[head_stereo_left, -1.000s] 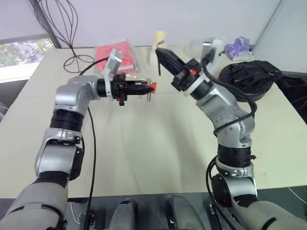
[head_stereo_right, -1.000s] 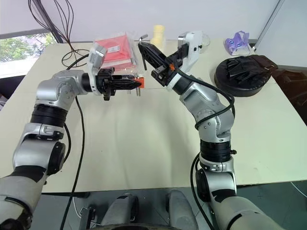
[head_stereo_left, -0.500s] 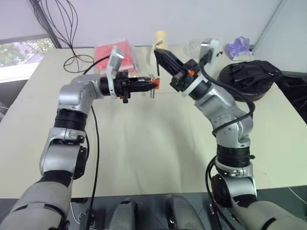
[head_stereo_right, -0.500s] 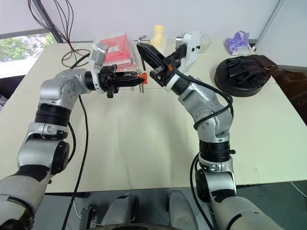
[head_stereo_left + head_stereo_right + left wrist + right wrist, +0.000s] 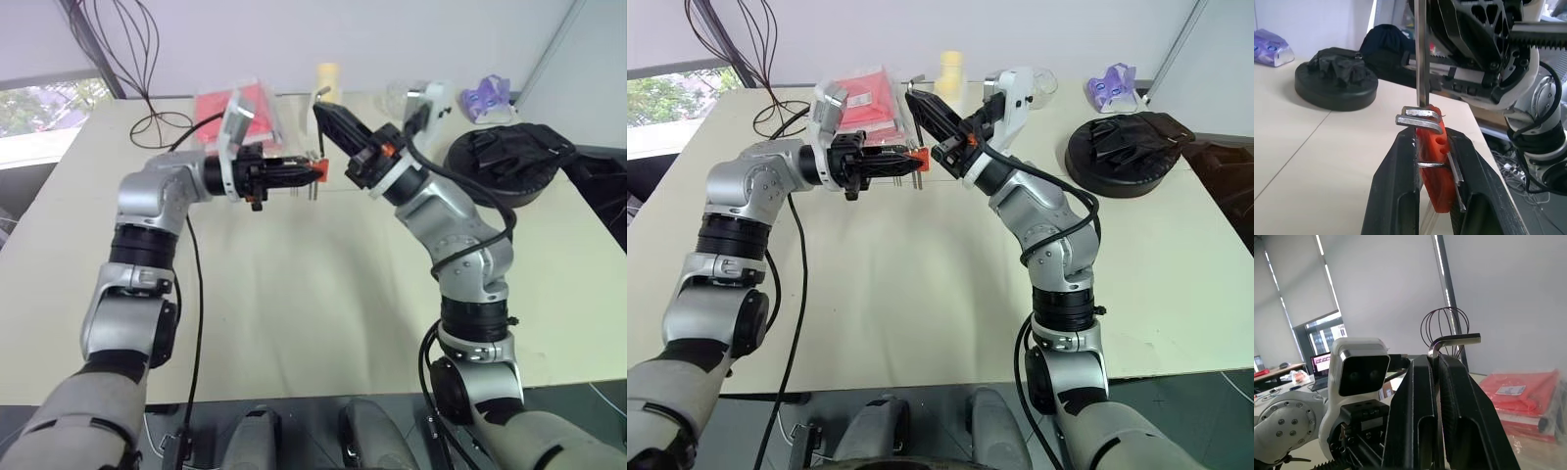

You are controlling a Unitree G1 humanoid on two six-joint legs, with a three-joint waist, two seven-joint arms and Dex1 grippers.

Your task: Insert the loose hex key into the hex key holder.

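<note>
**A:** Where is the hex key holder?

**B:** The orange-red hex key holder (image 5: 1436,169) sits clamped between the two black fingers of the left gripper (image 5: 312,173), held up above the table (image 5: 323,294). The jaws stand narrow, pressed against the block's two flat sides. In the left wrist view a few short metal keys stick out of it, two with their bent ends lying across the top of the block.

**A:** And the loose hex key?

**B:** The right gripper (image 5: 913,98) has its jaws closed on the loose hex key (image 5: 1452,340). In the right wrist view the bent end pokes out past the fingertips, turned sideways. The long shaft runs back down between the fingers.

**A:** How do the two meet?

**B:** In the left wrist view the shaft comes straight down to the top of the holder, just behind the bent keys. The two grippers are close together, tips nearly meeting, over the far part of the table.

**A:** Is the tip in a hole?

**B:** I cannot tell. The bent keys cover the spot where the shaft reaches the block. In the head views the key is only a thin dark line. The holder's lower end is in sight between the fingers in the left wrist view.

**A:** Anything nearby?

**B:** A red packet (image 5: 240,113) lies on the table behind the left gripper.
</note>
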